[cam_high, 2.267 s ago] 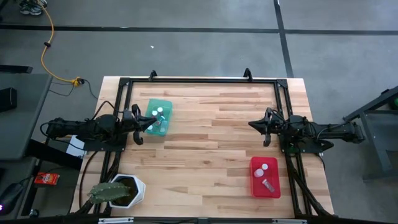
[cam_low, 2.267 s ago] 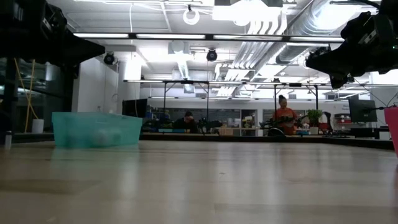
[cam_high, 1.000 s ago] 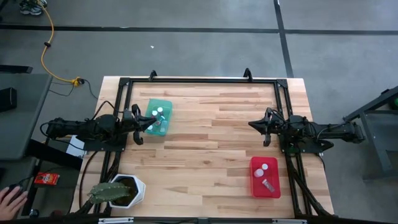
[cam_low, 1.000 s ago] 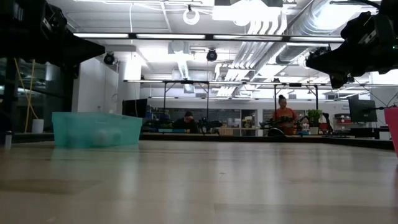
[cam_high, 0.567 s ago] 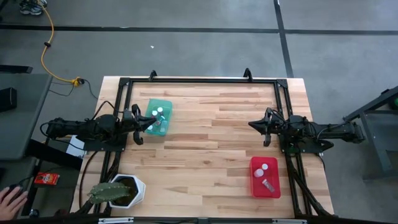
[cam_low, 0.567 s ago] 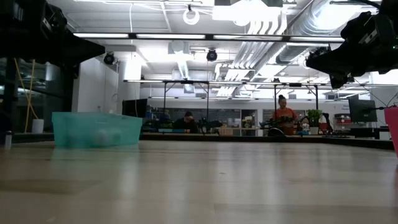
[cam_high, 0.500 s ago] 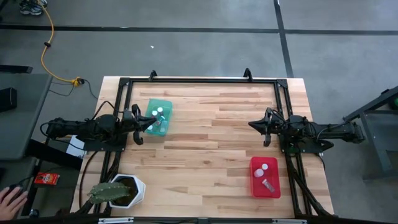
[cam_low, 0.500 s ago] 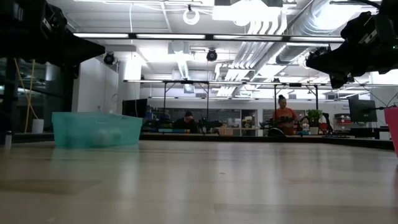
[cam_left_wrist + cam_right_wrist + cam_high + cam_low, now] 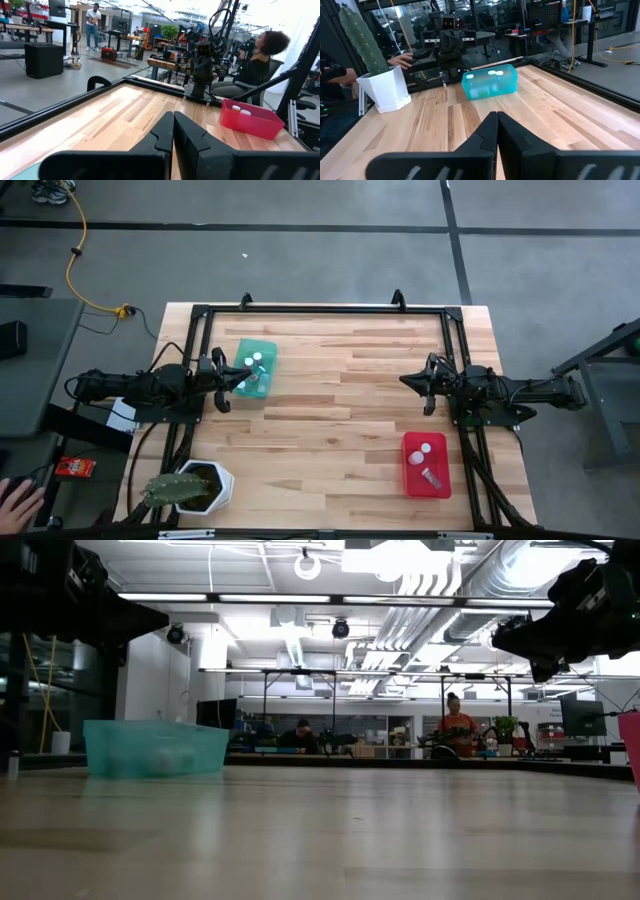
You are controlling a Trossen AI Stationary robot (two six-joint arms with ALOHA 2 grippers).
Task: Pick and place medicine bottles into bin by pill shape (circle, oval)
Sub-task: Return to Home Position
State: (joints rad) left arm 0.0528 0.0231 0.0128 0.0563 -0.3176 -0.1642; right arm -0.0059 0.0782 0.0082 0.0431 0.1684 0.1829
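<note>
Medicine bottles (image 9: 424,449) are sitting in two bins on the wooden table (image 9: 340,410). In the red bin (image 9: 407,470), near the right arm, one is standing cap-up while a second bottle (image 9: 433,476) is lying on its side, long axis along the bin floor. Three in the teal bin (image 9: 271,350) are showing white caps upward. The left gripper (image 9: 173,116) is hanging at the teal bin's edge and the right gripper (image 9: 496,115) above bare table, each with fingers pressed together, holding nothing.

One camera looks straight down on the whole tabletop (image 9: 340,410); another sits at its level, facing the far room (image 9: 340,690). The left wrist camera looks right at the red bin (image 9: 250,119); the right one looks left at the teal bin (image 9: 490,86), which the low view shares.
</note>
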